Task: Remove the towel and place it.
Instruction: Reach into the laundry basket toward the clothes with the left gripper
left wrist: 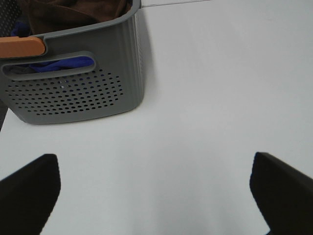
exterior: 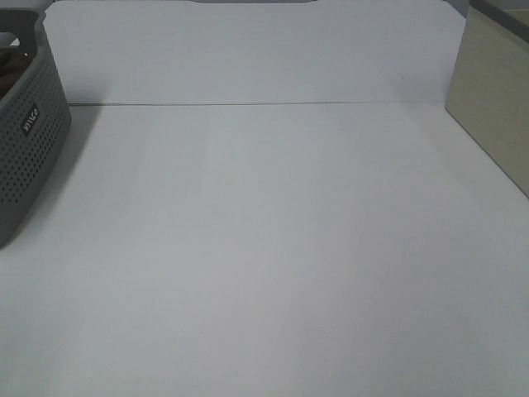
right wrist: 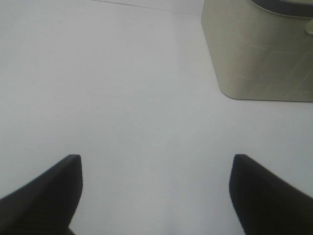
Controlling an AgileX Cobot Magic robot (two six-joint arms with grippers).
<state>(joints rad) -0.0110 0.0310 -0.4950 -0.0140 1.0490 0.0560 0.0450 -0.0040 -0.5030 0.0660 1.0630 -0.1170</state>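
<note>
The towel (left wrist: 73,12), dark reddish-brown terry cloth, lies bunched inside the grey perforated basket (left wrist: 78,93). In the exterior view the basket (exterior: 29,157) stands at the table's far left edge. My left gripper (left wrist: 154,196) hovers over bare table a short way in front of the basket wall, open, with nothing between its fingers (left wrist: 29,191). My right gripper (right wrist: 156,191) is also open and empty above bare table. Neither gripper shows in the exterior view.
A blue cloth (left wrist: 63,63) shows through the basket's handle slot, and an orange piece (left wrist: 22,47) rests on its rim. A beige box (exterior: 492,99) stands at the table's right side, seen ahead of the right gripper as the beige box (right wrist: 259,54). A white backboard (exterior: 248,50) closes the rear.
</note>
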